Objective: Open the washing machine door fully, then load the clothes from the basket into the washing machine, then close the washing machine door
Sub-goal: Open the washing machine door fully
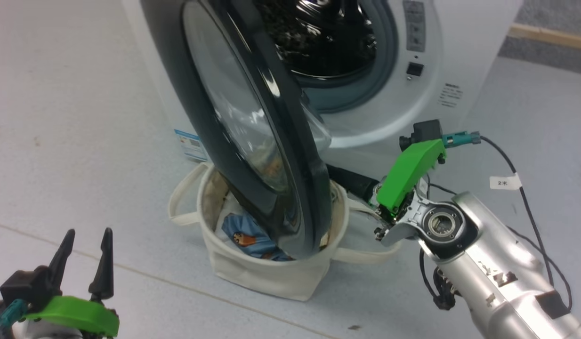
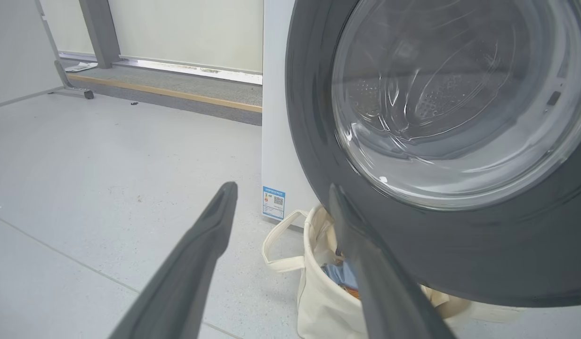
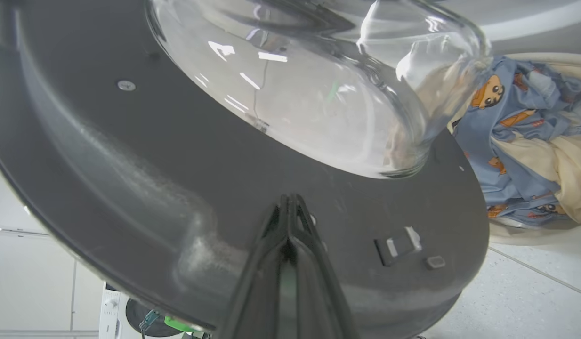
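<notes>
Your left end effector (image 1: pixel 88 233) sits low at your left, its two fingers spread wide and holding nothing, well apart from the basket (image 1: pixel 267 278). Your right end effector (image 3: pixel 290 201) is pinched fully together with nothing between the fingers. Its tips are at the inner face of the washing machine door (image 1: pixel 253 127), on the dark rim just below the glass dome. The door stands part-way open, angled out from the washing machine (image 1: pixel 460 56) and hanging over the basket, which sits on the floor (image 1: pixel 60 117) right in front of the machine. The clothes (image 1: pixel 241 235), blue bear-print fabric and a cream piece, lie inside the basket.
</notes>
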{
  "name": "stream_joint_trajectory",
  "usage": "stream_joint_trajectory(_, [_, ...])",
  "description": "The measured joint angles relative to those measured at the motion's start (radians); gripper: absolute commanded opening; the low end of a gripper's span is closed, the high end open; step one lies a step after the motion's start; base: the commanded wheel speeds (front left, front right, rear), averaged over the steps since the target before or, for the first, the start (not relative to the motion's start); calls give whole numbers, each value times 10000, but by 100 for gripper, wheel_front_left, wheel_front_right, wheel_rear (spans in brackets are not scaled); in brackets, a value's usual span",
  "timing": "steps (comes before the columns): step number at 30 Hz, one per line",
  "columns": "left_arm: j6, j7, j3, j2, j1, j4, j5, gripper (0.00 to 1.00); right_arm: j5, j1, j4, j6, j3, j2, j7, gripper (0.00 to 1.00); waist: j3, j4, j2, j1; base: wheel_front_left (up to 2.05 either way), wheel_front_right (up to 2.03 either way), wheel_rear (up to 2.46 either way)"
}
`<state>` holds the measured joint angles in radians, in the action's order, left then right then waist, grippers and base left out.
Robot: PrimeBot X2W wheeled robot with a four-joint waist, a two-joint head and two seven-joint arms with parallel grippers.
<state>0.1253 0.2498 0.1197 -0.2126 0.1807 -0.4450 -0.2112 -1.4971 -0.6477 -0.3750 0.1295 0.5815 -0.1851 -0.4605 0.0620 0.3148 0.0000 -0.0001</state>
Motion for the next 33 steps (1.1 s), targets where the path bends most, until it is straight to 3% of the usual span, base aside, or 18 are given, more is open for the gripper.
stream_joint_trajectory(17, [-2,0,151,-67,-150,-418,157,100,-447,469,-61,0,290,654,318,0,-719,1881,0,0,0,0,0])
stream_joint_trajectory(33, [-121,0,1444,188,-860,571,-50,100,-811,-433,-506,0,920,966,199,0,109,2358,0,3,0,0,0])
